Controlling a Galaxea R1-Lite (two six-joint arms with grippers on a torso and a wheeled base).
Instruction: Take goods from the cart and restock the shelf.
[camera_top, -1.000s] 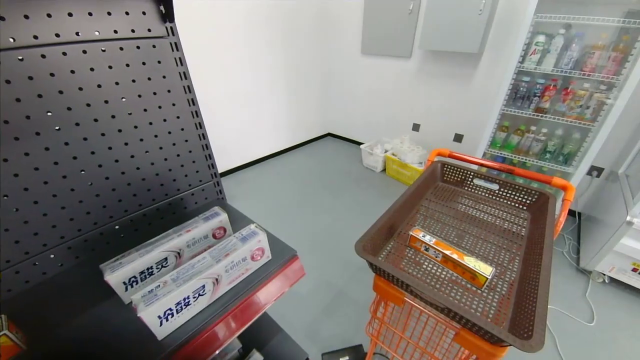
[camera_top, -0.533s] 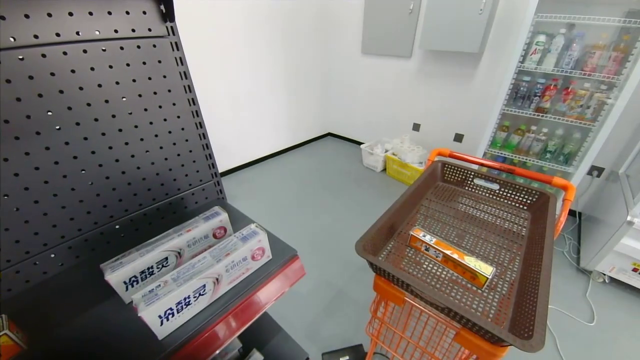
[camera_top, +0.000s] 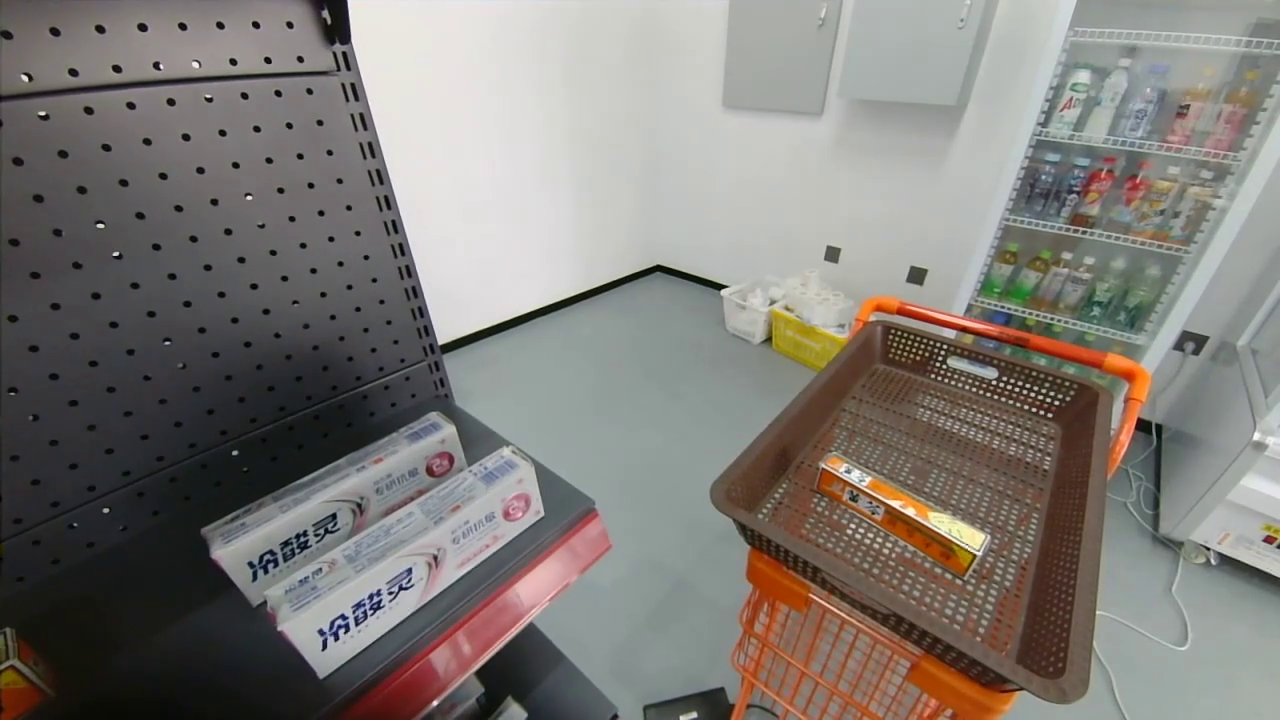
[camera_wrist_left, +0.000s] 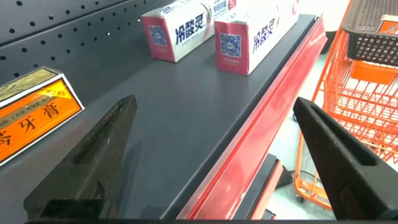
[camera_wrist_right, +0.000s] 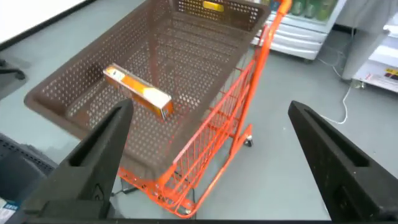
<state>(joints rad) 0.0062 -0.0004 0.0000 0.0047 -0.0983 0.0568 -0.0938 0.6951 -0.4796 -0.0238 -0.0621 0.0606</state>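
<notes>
Orange carton (camera_top: 14, 682) sits at the left end of the shelf (camera_top: 150, 640), cut off by my head camera, so I see only a corner; the left wrist view (camera_wrist_left: 31, 115) gives its printed face but not its full length. I count one.

Two white boxes (camera_top: 335, 500) lie side by side, a little apart, further right on the shelf, set at a slant. The nearer one (camera_top: 405, 560) has its end close to the red front edge. Their far ends run out of the left wrist view.

My left gripper (camera_wrist_left: 214, 99) hangs low over the bare shelf between the carton and the white boxes, its fingers spread wide with nothing between them.

Right of the shelf, well apart from it, stands the cart (camera_top: 820, 660) with one brown basket (camera_top: 1098, 520) on top. One orange box (camera_top: 903, 515) lies flat and slantwise on the basket floor, towards the near left corner. The cart's lower part is cut off in the head view.

My right gripper (camera_wrist_right: 210, 104) hangs beside the cart, clear of it, fingers wide apart and holding nothing.

Beyond stand two bins (camera_top: 805, 340) and a cooler (camera_top: 1120, 200); its bottles are too small to count.
</notes>
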